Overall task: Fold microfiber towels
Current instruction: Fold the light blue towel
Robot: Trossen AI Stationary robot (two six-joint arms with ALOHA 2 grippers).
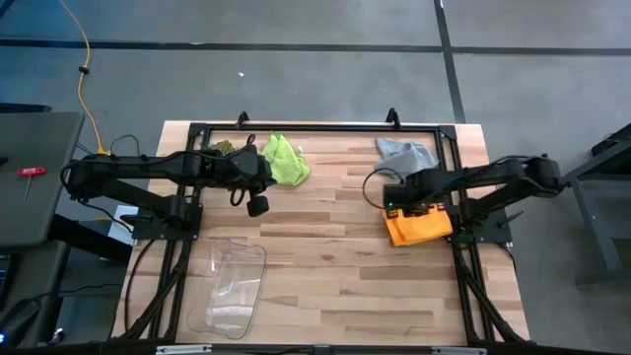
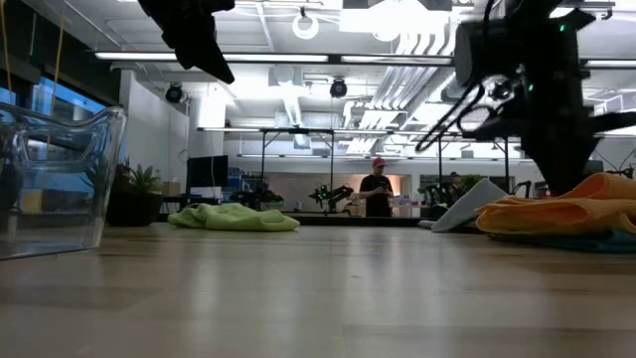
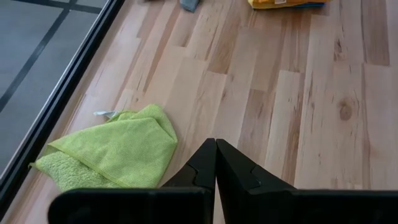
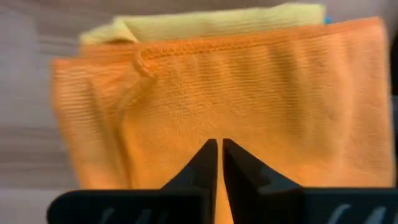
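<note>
The lime green towel [image 1: 284,160] lies crumpled on the table at the far left; it also shows in the left wrist view [image 3: 115,155]. The grey towel [image 1: 404,153] lies loose at the far right. The orange towel [image 1: 419,225] lies folded on top of a stack at the right, over the yellow towel [image 4: 211,22] and a teal towel [image 2: 556,239]. My left gripper [image 1: 257,204] is shut and empty, raised above the table near the lime towel. My right gripper [image 1: 396,205] is shut and empty, just above the orange towel [image 4: 217,87].
A clear plastic bin [image 1: 232,286] lies on the near left of the table. A small green plant [image 1: 219,148] sits at the far left by the frame. Bare wood shows across the middle of the table [image 1: 325,256]. A person stands far off in the room [image 2: 376,189].
</note>
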